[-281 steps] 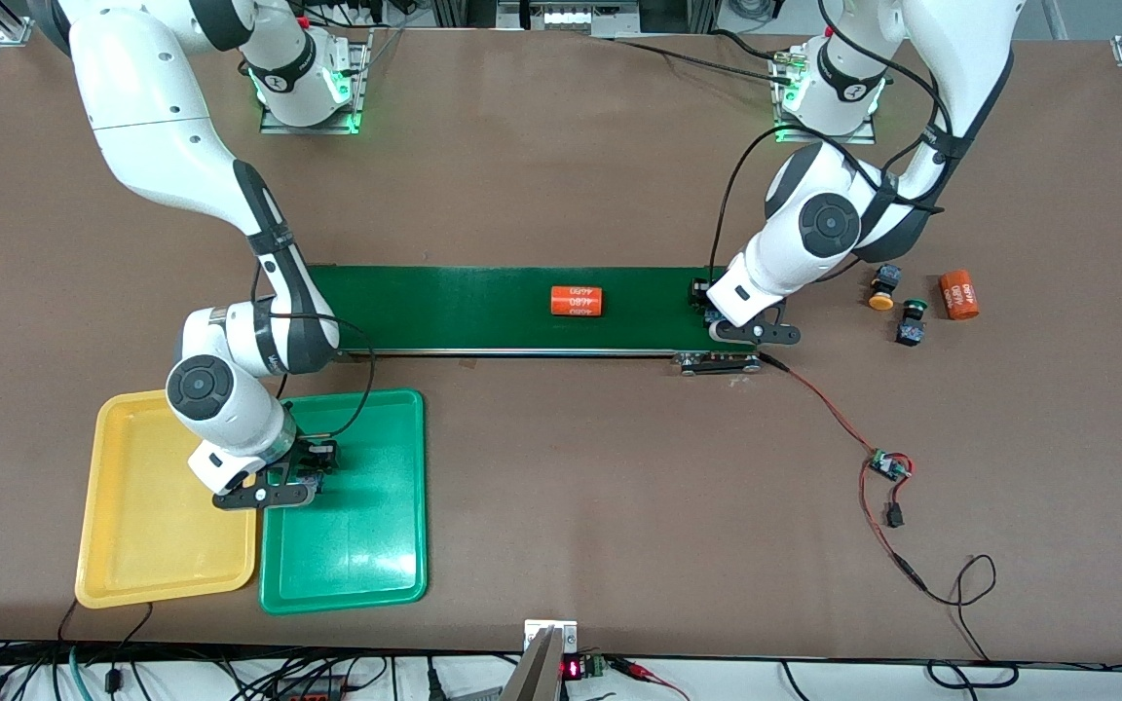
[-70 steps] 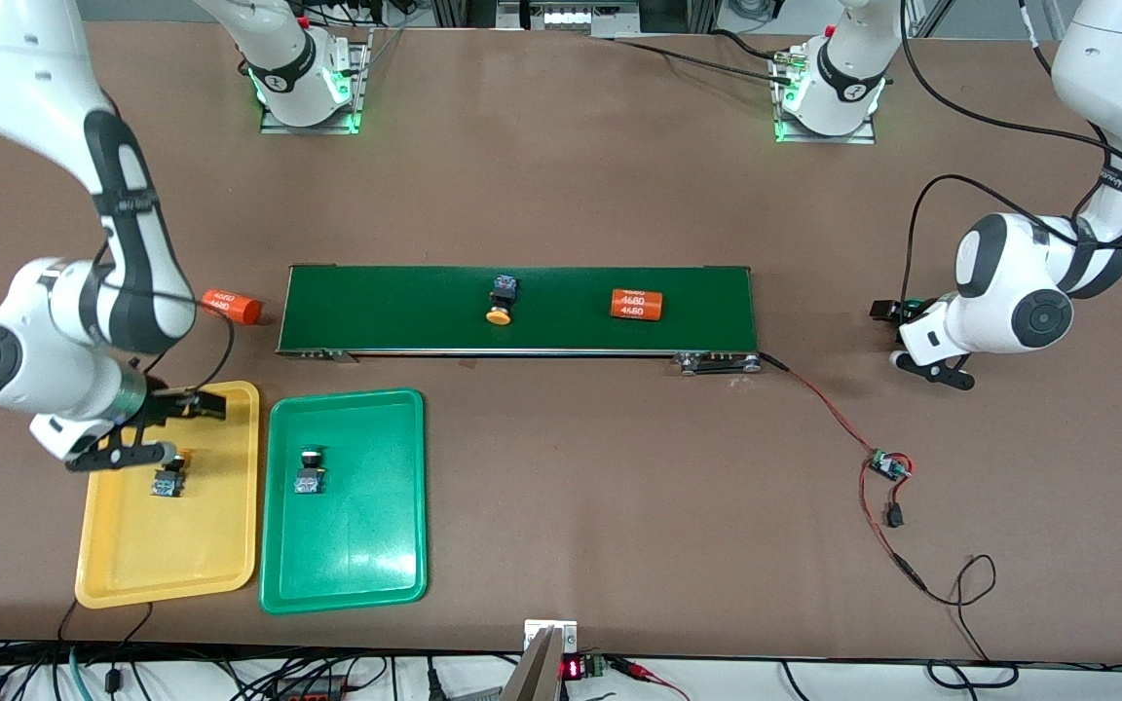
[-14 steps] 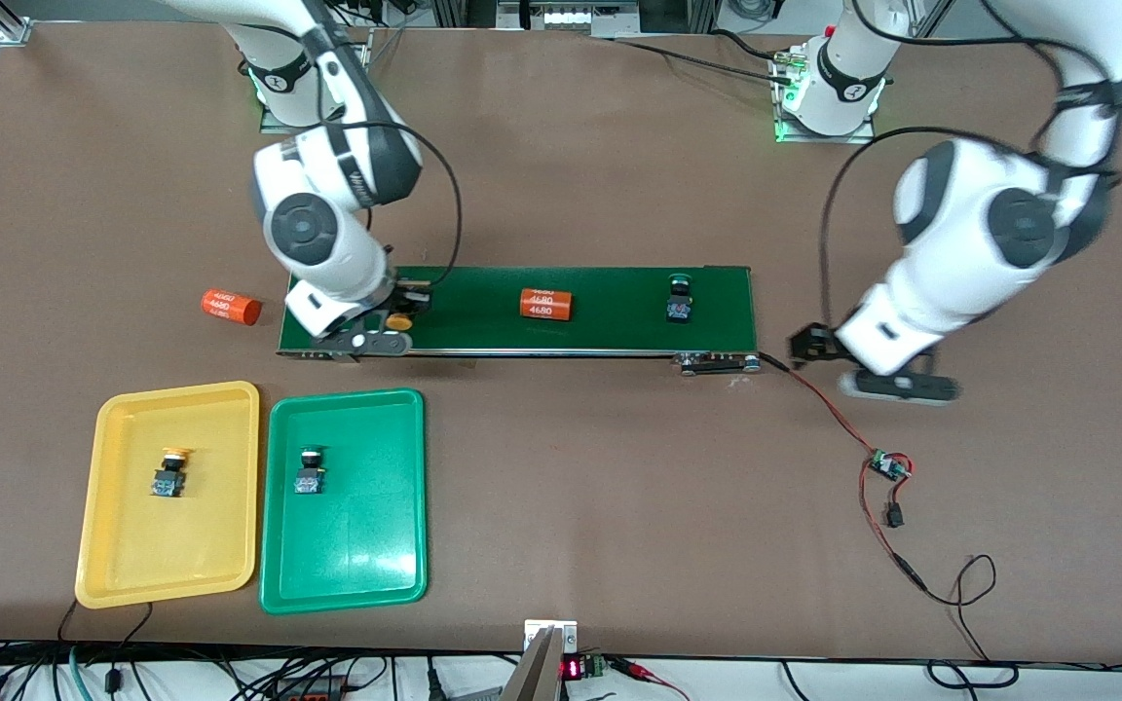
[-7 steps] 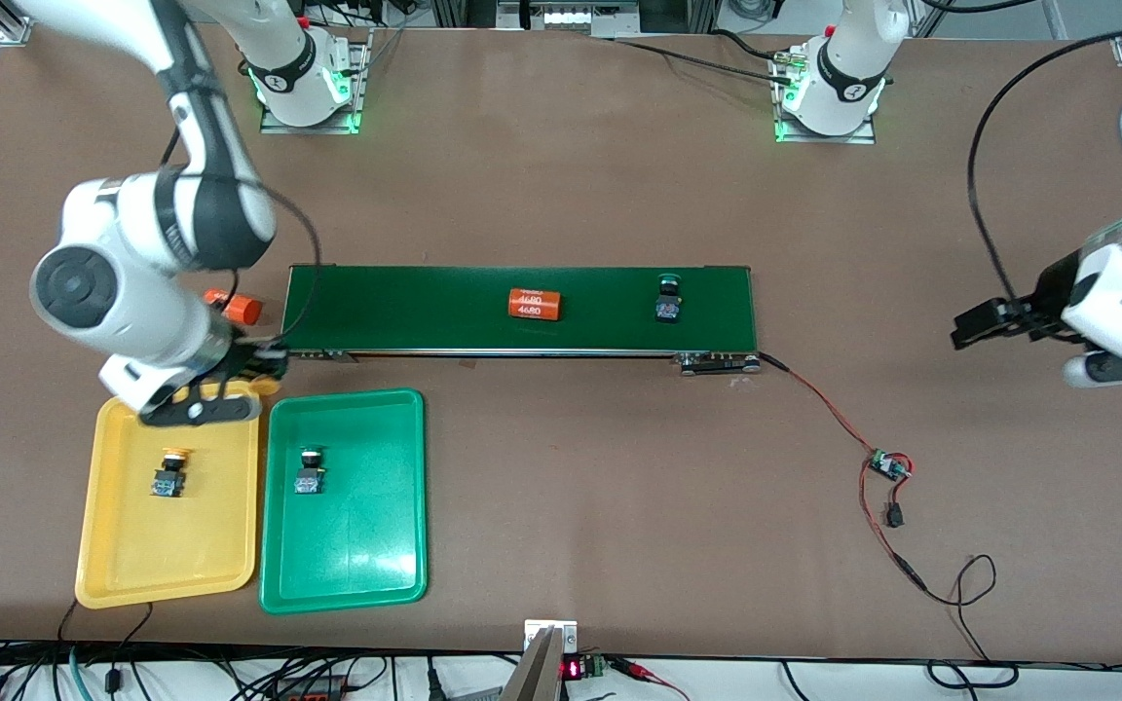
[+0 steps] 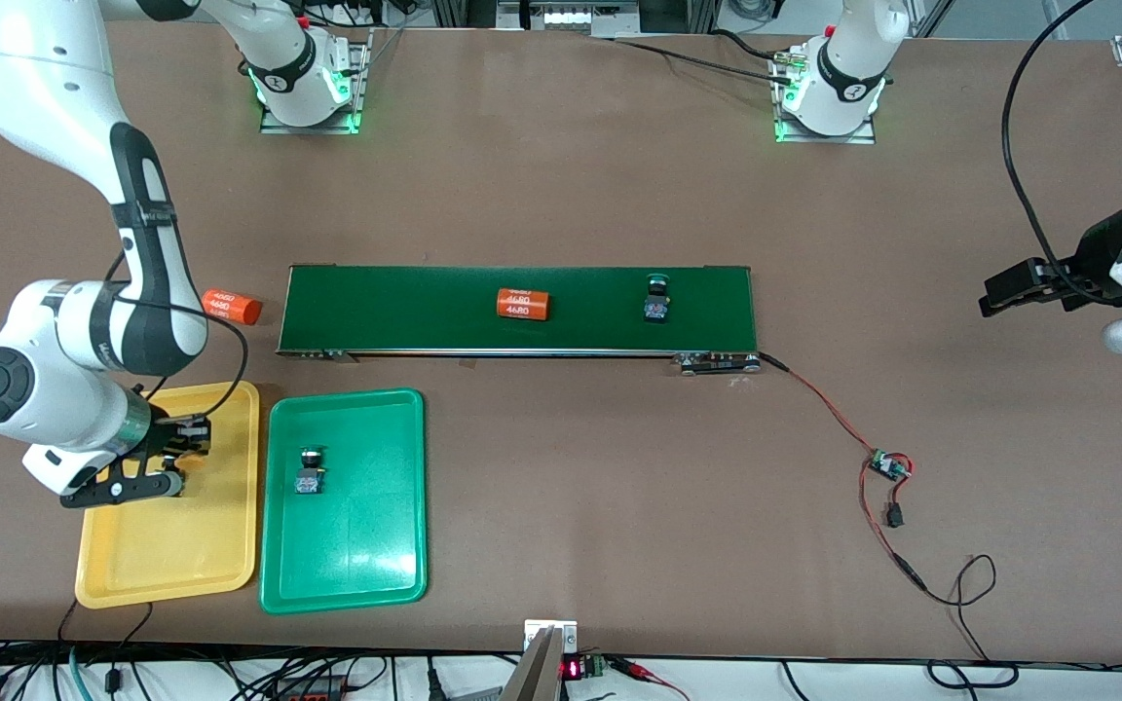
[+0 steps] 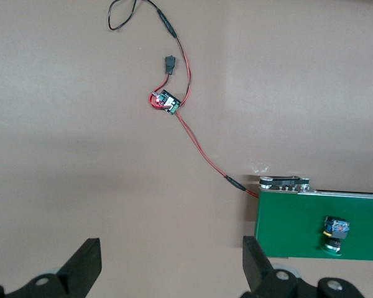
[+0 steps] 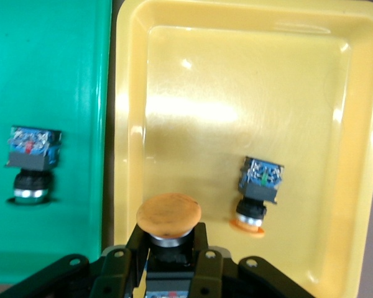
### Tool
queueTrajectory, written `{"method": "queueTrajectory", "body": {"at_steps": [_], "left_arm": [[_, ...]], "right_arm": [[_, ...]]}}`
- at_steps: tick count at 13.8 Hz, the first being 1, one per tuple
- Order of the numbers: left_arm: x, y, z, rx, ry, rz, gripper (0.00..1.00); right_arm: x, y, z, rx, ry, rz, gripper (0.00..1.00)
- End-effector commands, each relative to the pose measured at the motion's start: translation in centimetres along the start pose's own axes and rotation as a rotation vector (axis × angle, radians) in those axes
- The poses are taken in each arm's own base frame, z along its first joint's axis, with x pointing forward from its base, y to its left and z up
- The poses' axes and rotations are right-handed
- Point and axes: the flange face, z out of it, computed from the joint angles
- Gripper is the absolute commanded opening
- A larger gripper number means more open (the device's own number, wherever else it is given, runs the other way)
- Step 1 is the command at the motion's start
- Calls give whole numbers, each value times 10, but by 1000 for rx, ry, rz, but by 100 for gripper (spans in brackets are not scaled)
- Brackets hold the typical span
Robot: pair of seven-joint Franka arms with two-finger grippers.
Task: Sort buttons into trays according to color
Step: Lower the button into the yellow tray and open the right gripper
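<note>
- Sorting scene: at lower left of the front view we see the right gripper (image 5: 147, 465) over the yellow tray (image 5: 220, 545), its fingers clamped on a yellow-capped button (image 7: 168, 217) — the cap pokes out between them in the right wrist view.
- A second yellow-capped button (image 7: 257, 194) lies in that tray; in the front view the gripper covers it.
- Beside it, the green tray (image 5: 366, 555) holds one green-capped button (image 5: 309, 471), lying in the tray's upper half as framed.
- At centre frame we find the conveyor belt (image 5: 405, 302) carrying an orange cylinder (image 5: 523, 304) and, toward the left arm's end, another green-capped button (image 5: 656, 298).
- A second orange cylinder (image 5: 231, 306) lies on the table just off the belt's other end.
- At the right edge the left gripper (image 5: 1058, 302) hangs over bare table — fingers spread wide, holding nothing.
- Lower right, we note a red wire (image 5: 819, 399) running from the belt to a small circuit board (image 5: 885, 466).
</note>
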Motion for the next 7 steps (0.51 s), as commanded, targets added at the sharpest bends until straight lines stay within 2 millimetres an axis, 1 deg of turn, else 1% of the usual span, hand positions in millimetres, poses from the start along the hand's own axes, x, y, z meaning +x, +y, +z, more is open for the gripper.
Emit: {"method": "queueTrajectory", "body": {"at_steps": [1,2,5,6,7], "left_arm": [[-3,-13,-11,14,5,25,100],[-2,-12,-11,15,5,20,100],[-6,-10,-12,17,-9,37,100],[-7,-10,-15,15,-5,39,100],[-14,-10,-29,14,18,40,100]], "right_arm": [[12,-9,15,-3,35,-25,14],[13,-9,22,-7,41,-27,16],[13,-9,40,-14,44,-35,16],[12,-8,47,-18,42,-38,17],[11,-3,52,-19,41,-30,19]]}}
